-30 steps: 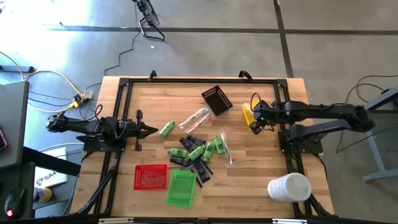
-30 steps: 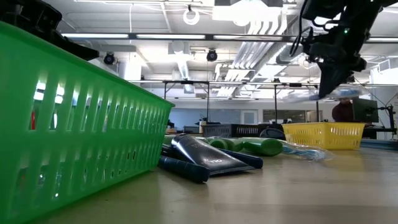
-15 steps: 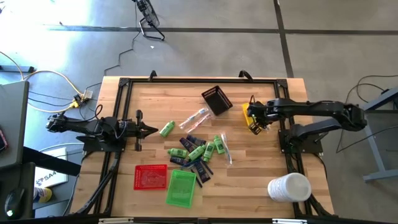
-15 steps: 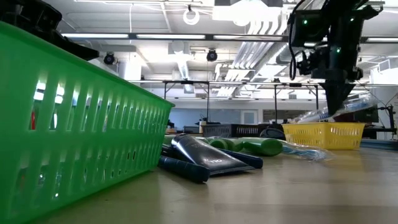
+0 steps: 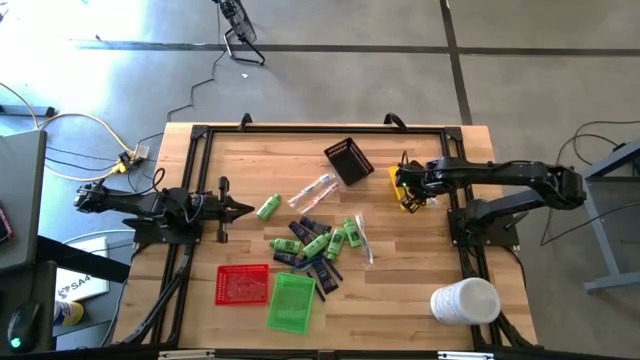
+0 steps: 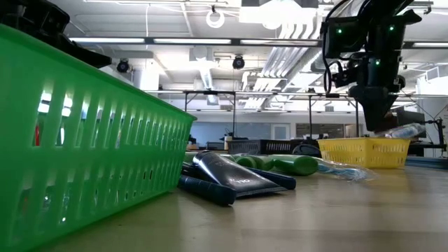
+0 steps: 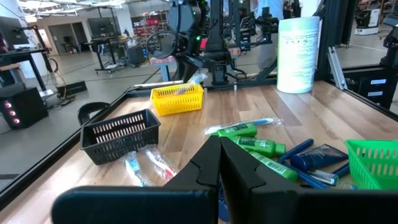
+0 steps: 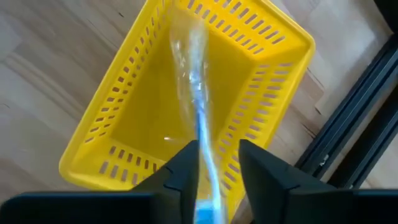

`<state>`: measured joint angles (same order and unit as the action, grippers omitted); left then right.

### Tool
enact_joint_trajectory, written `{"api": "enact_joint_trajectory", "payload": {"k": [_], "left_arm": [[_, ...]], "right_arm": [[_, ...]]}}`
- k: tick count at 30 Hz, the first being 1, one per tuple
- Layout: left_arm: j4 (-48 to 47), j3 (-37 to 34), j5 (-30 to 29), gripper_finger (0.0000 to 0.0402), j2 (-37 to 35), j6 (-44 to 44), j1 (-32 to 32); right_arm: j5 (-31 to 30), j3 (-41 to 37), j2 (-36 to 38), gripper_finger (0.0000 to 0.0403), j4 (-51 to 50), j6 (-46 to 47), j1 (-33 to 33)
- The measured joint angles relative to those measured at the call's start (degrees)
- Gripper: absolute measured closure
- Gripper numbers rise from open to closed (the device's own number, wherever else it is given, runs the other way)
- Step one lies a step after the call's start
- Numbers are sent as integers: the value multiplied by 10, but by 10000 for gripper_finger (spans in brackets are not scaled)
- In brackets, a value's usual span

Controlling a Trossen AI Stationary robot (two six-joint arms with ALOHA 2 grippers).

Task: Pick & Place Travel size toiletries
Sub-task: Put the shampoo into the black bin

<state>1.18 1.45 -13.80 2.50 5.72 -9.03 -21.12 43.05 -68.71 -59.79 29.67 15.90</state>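
Note:
My right gripper (image 8: pixel 217 149) hangs open over the yellow tray (image 8: pixel 99 134) at the table's right, pointing steeply down. A long clear-wrapped stick (image 8: pixel 198 118) runs from between its fingers down into the tray. In the low view the stick's one end (image 6: pixel 409 131) pokes up over the tray's rim (image 6: pixel 364 152). Bright green bottles, dark packets and more clear-wrapped sticks lie in a pile (image 5: pixel 315 240) at mid-table. One green bottle (image 5: pixel 268 207) lies apart. My left gripper (image 5: pixel 245 209) waits shut and level at the table's left. My right gripper stands open around the upper end of the clear-wrapped stick (image 8: pixel 204 186), coming from above. The stick runs close along one finger (image 8: pixel 186 171); whether that finger touches it, I cannot tell. The stick's lower part lies slanting inside the yellow tray.
A black tray (image 5: pixel 348 162) stands at the far middle. A red tray (image 5: pixel 243 284) and a green tray (image 5: pixel 291 301) sit near the front edge, and a big white cylinder (image 5: pixel 465 301) stands at the front right. A dark frame (image 5: pixel 460 240) borders the table.
My right gripper has sunk toward the yellow tray and tipped more steeply down. The clear-wrapped stick, carried above the tray a second ago, has come down with it and now slants into the tray, one end over the rim.

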Motion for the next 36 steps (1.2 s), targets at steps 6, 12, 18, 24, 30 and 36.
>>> {"api": "enact_joint_trajectory", "payload": {"k": [6,12,18,24,30,36], "left_arm": [[0,0,0,398,0,0,0],[0,0,0,398,0,0,0],[0,0,0,398,0,0,0],[0,0,0,398,0,0,0],[0,0,0,398,0,0,0],[0,0,0,398,0,0,0]], "right_arm": [[-11,1,0,257,-1,7,0],[-11,46,0,284,-4,18,-9],[3,103,0,333,22,0,-34],[85,114,0,371,139,-31,-54],[142,114,0,389,260,-45,-80],[135,113,0,394,312,-44,-112]]}}
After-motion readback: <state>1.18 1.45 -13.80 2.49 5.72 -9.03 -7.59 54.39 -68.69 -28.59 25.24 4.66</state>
